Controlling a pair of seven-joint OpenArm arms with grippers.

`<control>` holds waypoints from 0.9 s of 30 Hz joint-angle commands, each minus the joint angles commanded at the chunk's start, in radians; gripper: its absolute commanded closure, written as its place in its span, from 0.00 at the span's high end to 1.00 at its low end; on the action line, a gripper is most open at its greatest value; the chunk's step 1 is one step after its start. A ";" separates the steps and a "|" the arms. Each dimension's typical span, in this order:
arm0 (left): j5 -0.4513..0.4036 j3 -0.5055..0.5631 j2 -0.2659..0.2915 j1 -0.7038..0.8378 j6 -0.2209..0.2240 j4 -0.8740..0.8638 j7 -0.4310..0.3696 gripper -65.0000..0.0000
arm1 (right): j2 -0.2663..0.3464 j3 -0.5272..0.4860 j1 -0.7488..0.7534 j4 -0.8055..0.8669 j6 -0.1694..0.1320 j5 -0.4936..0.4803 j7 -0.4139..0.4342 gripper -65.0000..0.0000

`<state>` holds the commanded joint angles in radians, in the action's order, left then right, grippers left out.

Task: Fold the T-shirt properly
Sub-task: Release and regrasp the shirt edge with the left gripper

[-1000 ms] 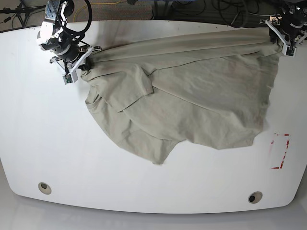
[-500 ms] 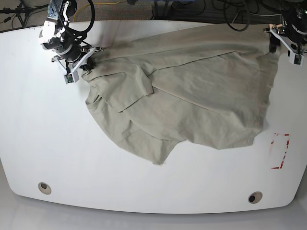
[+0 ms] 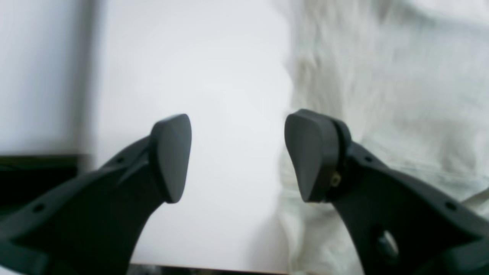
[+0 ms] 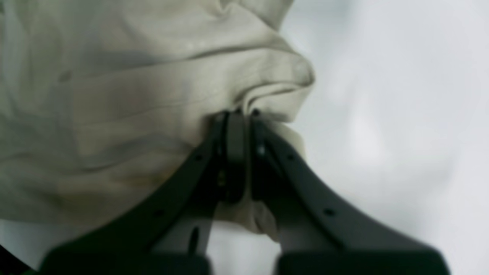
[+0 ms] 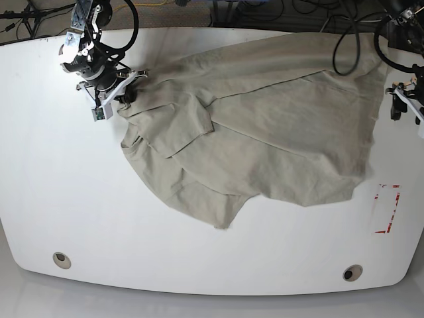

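Observation:
The beige-grey T-shirt [image 5: 265, 126] lies wrinkled across the white table [image 5: 66, 199], with one sleeve folded over its left part. In the base view my right gripper [image 5: 124, 93] sits at the shirt's upper-left corner. It is shut on a bunched fold of the T-shirt [image 4: 153, 95], as the right wrist view shows at the gripper [image 4: 238, 114]. My left gripper [image 5: 396, 105] hovers just off the shirt's right edge. In the left wrist view that gripper [image 3: 238, 152] is open with only bare table between its fingers, and the T-shirt [image 3: 382, 95] lies to its right.
A red rectangular marking [image 5: 386, 209] is on the table at the right, below the shirt. Two round holes [image 5: 61, 260] [image 5: 352, 272] sit near the front edge. Cables [image 5: 291, 10] lie beyond the far edge.
My left gripper let go of the shirt's far-right corner, opened and moved nearer along the right edge. The lifted top edge dropped flat. My right gripper shifted slightly right, still holding the cloth.

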<state>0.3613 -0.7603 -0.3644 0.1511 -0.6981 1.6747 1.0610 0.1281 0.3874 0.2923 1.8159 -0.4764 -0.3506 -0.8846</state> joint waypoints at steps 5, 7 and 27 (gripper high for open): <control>-0.038 0.009 -0.002 -0.054 0.000 -0.157 -0.005 0.61 | 0.000 0.000 -0.003 0.002 0.000 0.000 0.000 0.00; -0.048 0.011 -0.002 -0.066 0.000 -0.196 -0.003 0.61 | -0.002 0.000 -0.003 0.002 0.000 0.000 0.000 0.00; -0.017 0.094 0.061 0.055 0.000 -0.207 -0.003 0.61 | -0.002 -0.006 -0.014 0.000 0.000 0.000 0.000 0.00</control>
<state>0.3445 -0.6667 -0.3030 0.2064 -0.6981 1.4676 1.0579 0.1266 0.3813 0.2785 1.8159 -0.4764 -0.3506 -0.8846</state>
